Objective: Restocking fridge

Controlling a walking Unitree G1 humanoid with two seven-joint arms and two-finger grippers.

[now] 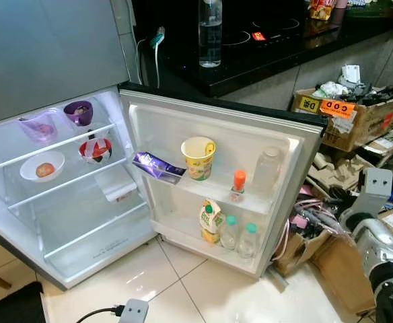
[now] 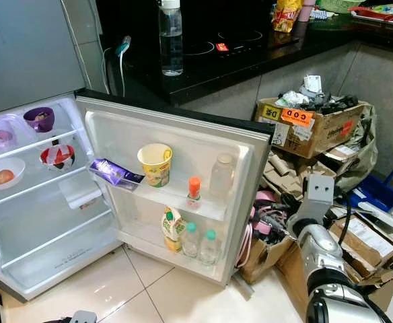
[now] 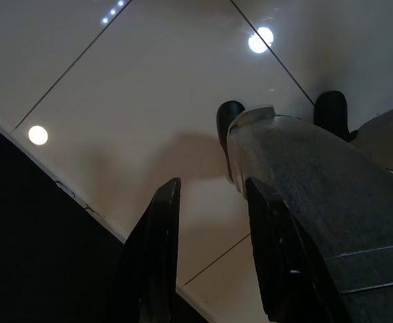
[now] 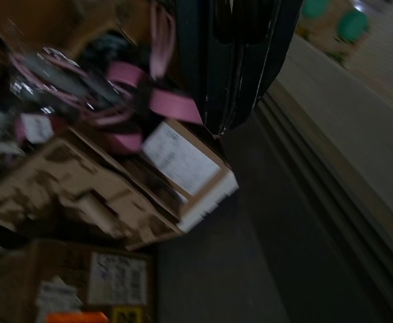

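Fridge (image 1: 62, 222): we see it open on the tiled floor, door (image 1: 287, 175) swung wide toward us.
Water bottle (image 1: 210, 32): our likely next item, upright on the dark desk (image 1: 264, 57) behind the fridge; we judge it heavy, rigid and slick (grip mid-body, below the neck).
Door shelves: yellow cup (image 1: 198, 158), purple wrapper (image 1: 157, 166), orange-capped bottle (image 1: 237, 186), green-capped bottles (image 1: 239, 237).
Inner shelves: white bowl (image 1: 42, 166), purple cups (image 1: 79, 112).
Left tool (image 3: 210, 256): fingers spread, holding nothing, above the floor.
Right tool (image 4: 240, 60): fingers pressed together, beside the door's edge.
Obstacles: cardboard boxes (image 1: 348, 121) crowd our right.
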